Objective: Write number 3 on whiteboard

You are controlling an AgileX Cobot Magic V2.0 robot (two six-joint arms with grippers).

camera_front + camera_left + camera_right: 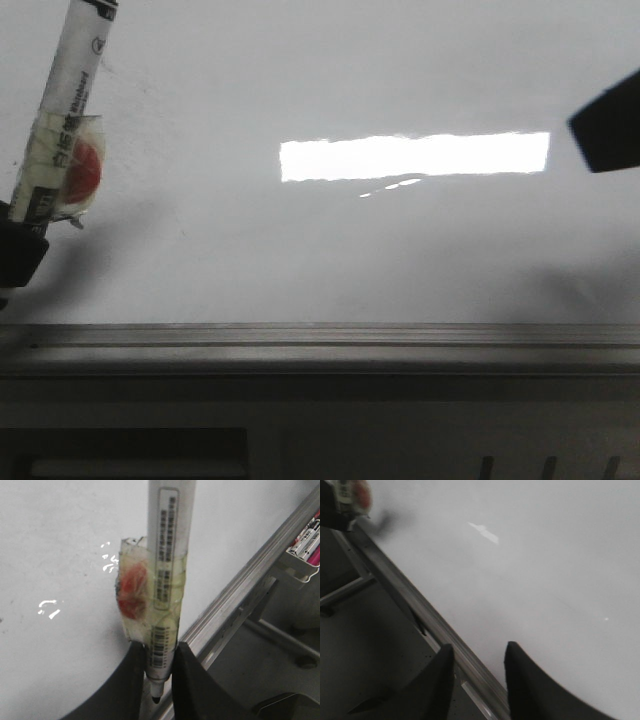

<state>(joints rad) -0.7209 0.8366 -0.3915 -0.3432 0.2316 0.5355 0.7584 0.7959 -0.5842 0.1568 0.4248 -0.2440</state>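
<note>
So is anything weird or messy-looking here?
Yes, the marker in the left gripper has yellowish tape wrapped round its middle, holding a red-orange lump against its side. That looks like a makeshift add-on. The whiteboard shows only faint smudges and a bright light reflection, no writing.

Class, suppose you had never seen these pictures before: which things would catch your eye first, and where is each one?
First, the bright rectangular light reflection near the middle of the glossy whiteboard, which carries no drawn figure. Next, the white marker at the front view's left edge, wrapped in yellowish tape with a red patch, clamped in the left gripper. The right gripper stands open and empty over the board's grey metal edge rail.
</note>
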